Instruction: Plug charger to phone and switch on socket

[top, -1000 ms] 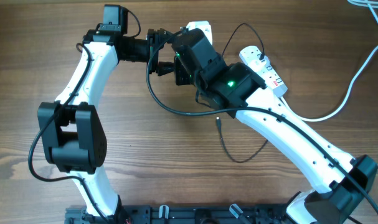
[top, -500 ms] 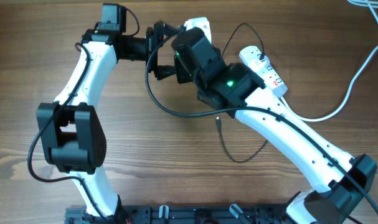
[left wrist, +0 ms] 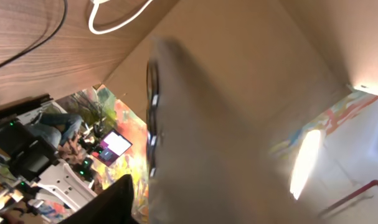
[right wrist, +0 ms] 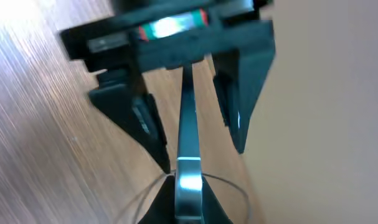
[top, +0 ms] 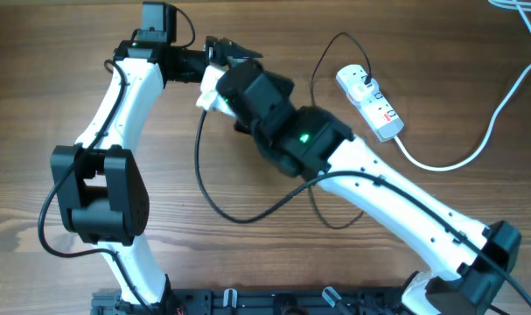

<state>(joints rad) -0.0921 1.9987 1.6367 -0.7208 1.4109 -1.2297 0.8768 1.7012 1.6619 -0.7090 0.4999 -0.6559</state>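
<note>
Table (top: 440,52): wood grain. Left wrist view is mostly blur; we make out only a pale surface close to the lens, the wood table with a white and a black cable, and a cluttered room behind it.
Phone (right wrist: 187,143): held at far centre, edge-on in the right wrist view. Screen not visible. Overhead, the white sliver left of the right arm (top: 396,197) is the gripper's camera mount, not the phone.
Right gripper (right wrist: 189,202): pinched on one phone edge, tips showing at the bottom of the frame.
Left gripper (right wrist: 202,155): fingers wide, either side of the phone, gaps showing.
Charger (top: 339,36): arcs off the socket (top: 372,101) at far right, then runs under the right arm. We can't find its plug.
Switches: too small to read.
</note>
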